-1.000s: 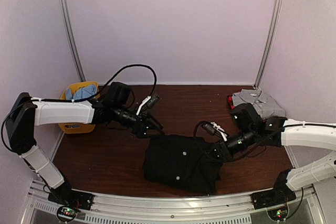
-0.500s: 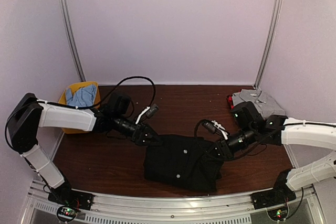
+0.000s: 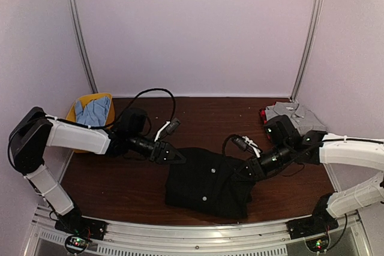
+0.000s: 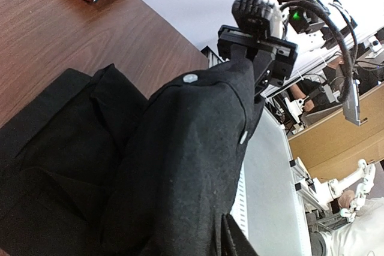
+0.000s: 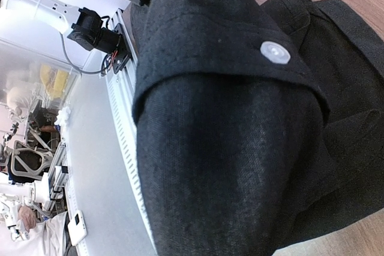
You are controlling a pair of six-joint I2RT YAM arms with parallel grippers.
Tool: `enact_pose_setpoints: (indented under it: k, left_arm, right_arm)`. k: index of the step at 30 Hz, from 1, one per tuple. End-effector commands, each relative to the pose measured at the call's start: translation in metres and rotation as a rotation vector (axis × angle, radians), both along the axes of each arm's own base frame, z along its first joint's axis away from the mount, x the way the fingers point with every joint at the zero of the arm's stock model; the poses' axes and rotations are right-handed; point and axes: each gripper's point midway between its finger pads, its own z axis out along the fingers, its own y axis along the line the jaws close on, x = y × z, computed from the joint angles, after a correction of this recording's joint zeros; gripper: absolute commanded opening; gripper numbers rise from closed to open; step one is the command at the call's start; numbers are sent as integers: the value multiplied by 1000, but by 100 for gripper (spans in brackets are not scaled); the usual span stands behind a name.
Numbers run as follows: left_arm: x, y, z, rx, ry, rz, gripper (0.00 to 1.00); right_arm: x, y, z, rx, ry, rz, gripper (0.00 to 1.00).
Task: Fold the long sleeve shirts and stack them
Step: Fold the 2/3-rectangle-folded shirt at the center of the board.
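The black long sleeve shirt lies partly folded in the middle of the table. My left gripper is at its upper left edge, and black cloth fills the space at its jaws beside one fingertip; it is closing on the shirt. My right gripper is shut on the shirt's right edge, its fingers hidden under black cloth. A raised ridge of fabric with a white button runs between both grippers. The grey long sleeve shirt lies folded at the back right.
A yellow basket holding blue cloth stands at the back left. Something red lies under the grey shirt. The metal rail runs along the near table edge. Walls close off the back and sides.
My left gripper has come down from above the table onto the black shirt's upper left edge, and is closing there. The right gripper has kept its hold and barely shifted.
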Motion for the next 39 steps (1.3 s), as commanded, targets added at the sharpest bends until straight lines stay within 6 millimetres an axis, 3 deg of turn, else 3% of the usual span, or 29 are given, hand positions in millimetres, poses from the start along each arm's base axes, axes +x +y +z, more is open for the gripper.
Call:
enact_pose_setpoints:
  k: [1,8,12,19,27,34,39]
  left_arm:
    - [-2,-4,25,-78,-45,-30,23]
    - [0,-5,29,-74,-31,-18,0]
    - [4,-5,30,-66,-34,3,0]
    - [15,-5,29,-30,-54,66,0]
    - [25,-4,28,-2,-53,131,0]
    - [33,2,29,8,-47,198,0]
    - [36,5,31,4,-48,226,0]
  right_arm:
    - [12,0,1,20,-20,-25,0]
    - [29,-8,-7,6,7,-86,0]
    - [37,-11,-12,-2,23,-105,4]
    - [51,-12,-9,6,14,-129,22]
    - [61,-16,-11,-4,8,-155,60]
    - [70,-25,-10,-1,1,-192,73]
    - [73,-26,-16,8,10,-209,76]
